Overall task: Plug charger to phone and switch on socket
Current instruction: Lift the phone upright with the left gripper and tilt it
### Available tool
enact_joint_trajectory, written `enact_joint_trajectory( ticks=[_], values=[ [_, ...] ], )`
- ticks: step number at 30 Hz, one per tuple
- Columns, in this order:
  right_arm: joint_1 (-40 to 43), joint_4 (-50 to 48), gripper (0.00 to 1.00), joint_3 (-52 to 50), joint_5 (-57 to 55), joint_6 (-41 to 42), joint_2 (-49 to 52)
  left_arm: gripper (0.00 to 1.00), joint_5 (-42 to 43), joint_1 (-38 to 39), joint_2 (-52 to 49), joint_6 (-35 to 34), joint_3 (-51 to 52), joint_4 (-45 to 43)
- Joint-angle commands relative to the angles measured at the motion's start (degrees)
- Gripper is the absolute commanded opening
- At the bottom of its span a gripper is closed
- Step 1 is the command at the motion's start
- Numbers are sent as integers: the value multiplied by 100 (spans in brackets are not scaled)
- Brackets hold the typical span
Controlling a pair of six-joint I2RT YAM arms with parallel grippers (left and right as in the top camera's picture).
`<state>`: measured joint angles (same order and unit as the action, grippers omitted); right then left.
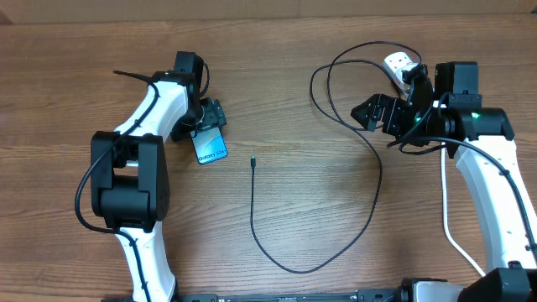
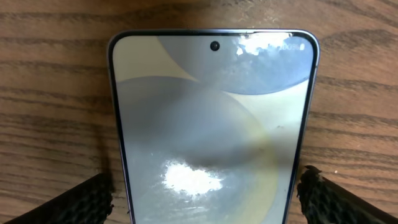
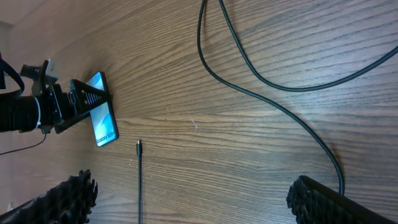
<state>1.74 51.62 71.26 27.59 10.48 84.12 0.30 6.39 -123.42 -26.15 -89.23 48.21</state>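
Your left gripper (image 2: 205, 196) is down over the phone (image 1: 211, 148), jaws spread, one pad (image 2: 81, 200) on each side of it. From the left wrist view the pads sit just beside the phone's long edges. I can't tell if they touch, the margin is too thin. Nothing looks clamped.

The phone lies flat on the table (image 1: 319, 193), screen up, on the left side, with one end under the left fingers.

Your right gripper (image 3: 193, 199) is wide open and holds nothing. It hangs over the black cable on the right side.

The charger (image 1: 369, 210) runs in a long loop across the table. Its connector tip (image 1: 252, 159) lies on the wood near the phone, on its right in the overhead view, apart from it and not plugged in. The other end goes up to the white plug (image 1: 399, 62), just beside the right wrist.

The socket is mostly hidden behind the right arm, so I can't read the switch.
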Motion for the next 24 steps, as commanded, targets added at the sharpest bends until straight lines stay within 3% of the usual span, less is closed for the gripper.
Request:
enact_joint_trajectory(
  ticks=[1, 6, 13, 24],
  values=[
    [-31, -35, 100, 166, -57, 0, 13, 91, 195, 7, -286, 249, 306, 142],
    [-31, -37, 100, 166, -57, 0, 13, 86, 190, 7, -286, 409, 306, 306],
    [-28, -57, 100, 166, -57, 0, 13, 87, 236, 13, -286, 407, 306, 232],
    [-28, -55, 100, 166, -57, 0, 13, 69, 380, 114, -286, 341, 304, 164]
  ],
)
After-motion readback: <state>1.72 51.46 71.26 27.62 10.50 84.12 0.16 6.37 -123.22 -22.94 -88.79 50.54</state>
